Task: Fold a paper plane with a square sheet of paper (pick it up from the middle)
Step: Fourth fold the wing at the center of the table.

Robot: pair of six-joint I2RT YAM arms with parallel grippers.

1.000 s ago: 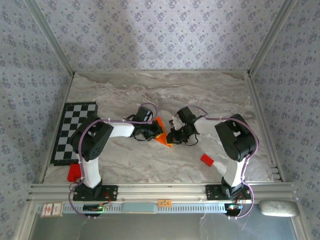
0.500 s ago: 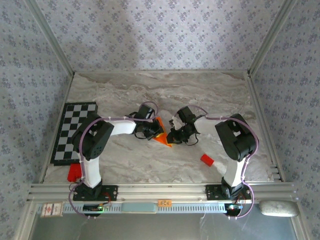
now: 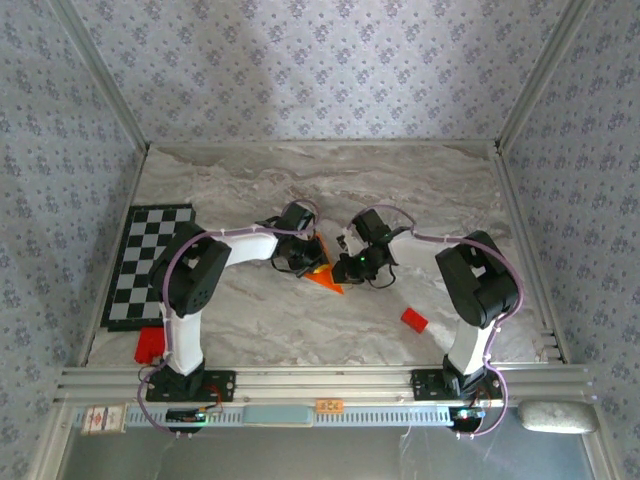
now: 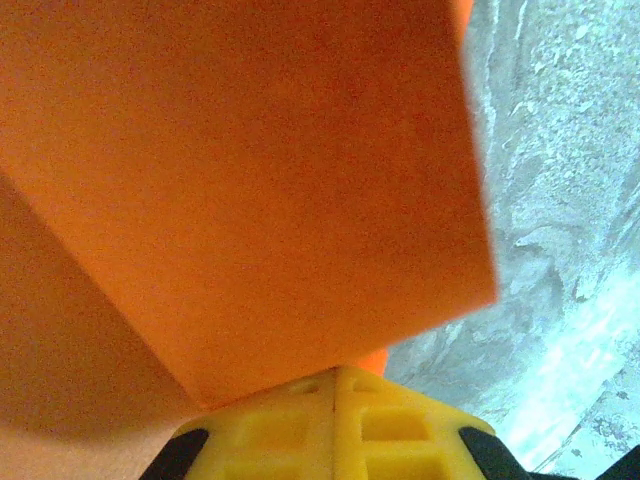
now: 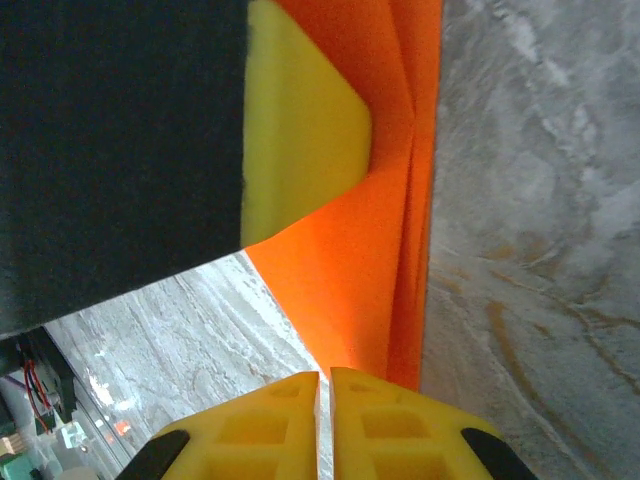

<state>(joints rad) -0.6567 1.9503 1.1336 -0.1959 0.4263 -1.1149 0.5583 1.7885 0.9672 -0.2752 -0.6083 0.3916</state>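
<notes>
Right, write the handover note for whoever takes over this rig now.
Left gripper: shut on the orange paper, at the middle of the table.
Right gripper: fingers slightly apart at the paper's edge; whether it pinches the paper is unclear.
Done: the paper is folded into layers, with one point towards the arm bases.
Left: the remaining folds; it is not yet a slim dart.
The red block lies apart, by the right arm.

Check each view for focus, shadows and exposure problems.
Top external: evenly lit and sharp, with a soft shadow on the wallpapered back wall. Left wrist: the bright orange folded paper sheet sits too close, blurred, shaded at lower left. Right wrist: paper creases sharp, the black casing underexposed, the marble tabletop slightly soft.
</notes>
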